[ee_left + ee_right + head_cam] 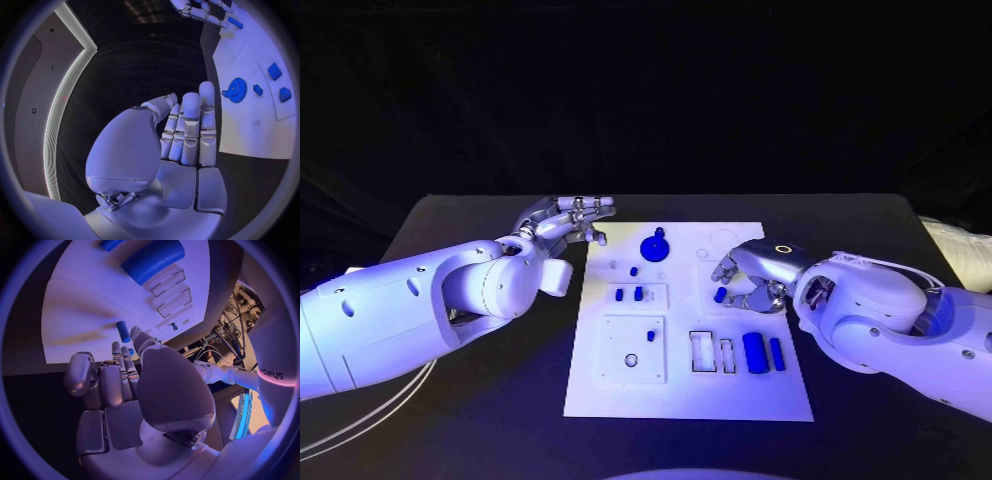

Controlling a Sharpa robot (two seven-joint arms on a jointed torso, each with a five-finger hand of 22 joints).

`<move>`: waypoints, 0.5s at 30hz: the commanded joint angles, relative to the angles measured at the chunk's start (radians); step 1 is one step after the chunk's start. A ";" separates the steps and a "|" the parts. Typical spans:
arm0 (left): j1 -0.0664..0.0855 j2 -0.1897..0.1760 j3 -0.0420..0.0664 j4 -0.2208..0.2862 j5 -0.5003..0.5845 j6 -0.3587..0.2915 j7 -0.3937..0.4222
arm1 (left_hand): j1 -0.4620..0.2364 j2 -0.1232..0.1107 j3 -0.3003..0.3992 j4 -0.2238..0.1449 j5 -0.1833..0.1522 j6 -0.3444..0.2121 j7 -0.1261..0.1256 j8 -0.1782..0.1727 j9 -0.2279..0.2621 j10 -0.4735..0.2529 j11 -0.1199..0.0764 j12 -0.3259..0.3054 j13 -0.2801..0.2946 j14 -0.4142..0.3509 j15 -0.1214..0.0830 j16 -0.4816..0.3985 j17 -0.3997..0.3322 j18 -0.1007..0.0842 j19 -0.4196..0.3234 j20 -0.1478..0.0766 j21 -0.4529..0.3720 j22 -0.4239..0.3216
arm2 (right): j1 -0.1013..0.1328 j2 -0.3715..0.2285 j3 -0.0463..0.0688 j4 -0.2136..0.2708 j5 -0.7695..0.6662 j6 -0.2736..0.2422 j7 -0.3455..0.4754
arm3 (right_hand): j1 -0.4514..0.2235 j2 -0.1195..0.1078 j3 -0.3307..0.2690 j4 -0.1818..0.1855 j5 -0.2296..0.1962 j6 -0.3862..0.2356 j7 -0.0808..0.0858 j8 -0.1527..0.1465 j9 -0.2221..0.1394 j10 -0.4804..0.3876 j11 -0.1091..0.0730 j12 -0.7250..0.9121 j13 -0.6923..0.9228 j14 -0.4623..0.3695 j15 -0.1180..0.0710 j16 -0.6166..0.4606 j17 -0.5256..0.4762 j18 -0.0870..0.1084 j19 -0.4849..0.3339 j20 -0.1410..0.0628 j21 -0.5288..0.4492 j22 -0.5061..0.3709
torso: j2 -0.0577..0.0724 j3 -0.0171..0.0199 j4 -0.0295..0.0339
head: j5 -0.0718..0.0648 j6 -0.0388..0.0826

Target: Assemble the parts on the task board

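My left hand (571, 222) hangs over the black table (473, 420) just off the board's (689, 400) far left corner, fingers straight and together, palm bare; it holds nothing. Its wrist view shows what the head view blurs: the flat palm (181, 150), and beyond the fingertips a toothed blue gear (235, 90) on the board, with one small peg (257, 90) just past it and two blocky pieces (275, 71) farther on.

My right hand (750, 272) sits over the board's far side from the left, fingers curled down. From the head view a small blue part (721, 295) lies at the fingertips, and I cannot tell there whether it is pinched or merely touched. The right wrist view (125, 385) shows a short blue cylinder (123, 331) just beyond the fingertips, seemingly lying free on the white surface, so I will not call it held.

Counting from the head view: one gear (655, 246) ahead of my left fingers, four small pieces (638, 293) between the two hands, one part at my right fingertips, and two long bars (756, 352) side by side below my right hand. Beside the bars are two empty rectangular slots (702, 351), and toward my left arm a square plate (633, 350) with holes. The right wrist view shows the thicker bar (152, 259) and the slots (167, 284) well beyond my fingers.
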 commanded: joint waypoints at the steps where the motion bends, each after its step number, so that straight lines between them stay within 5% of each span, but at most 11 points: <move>1: 0.000 0.000 0.000 0.001 -0.004 0.021 0.006 | -0.005 -0.001 -0.004 -0.004 -0.001 -0.008 0.000 -0.001 -0.001 -0.004 0.000 0.007 -0.001 -0.007 0.001 0.007 -0.001 0.017 -0.007 0.002 -0.001 0.002 | -0.004 0.004 0.000 -0.001 -0.017 0.063 -0.014 | 0.012 0.015 -0.003 0.000 0.008 0.014 0.001 0.003 0.002 0.031 -0.002 0.014 -0.001 0.038 0.004 -0.005 0.001 0.010 0.003 0.010 -0.003 0.002 | 0.001 -0.0003 -0.0008 | 0.002 -0.001; 15: 0.000 -0.002 0.000 0.003 -0.004 0.022 0.006 | -0.005 -0.001 -0.004 -0.004 -0.001 -0.008 0.000 -0.001 -0.001 -0.004 0.000 0.007 -0.001 -0.007 0.001 0.007 -0.001 0.017 -0.007 0.002 -0.001 0.002 | -0.012 0.029 -0.002 -0.020 -0.027 0.077 -0.015 | 0.041 0.048 0.059 0.005 0.002 0.098 0.006 0.022 0.010 0.119 -0.018 0.022 -0.005 0.041 -0.005 0.004 0.011 0.006 0.020 0.005 0.012 0.026 | 0.001 0.0006 0.0002 | 0.003 -0.004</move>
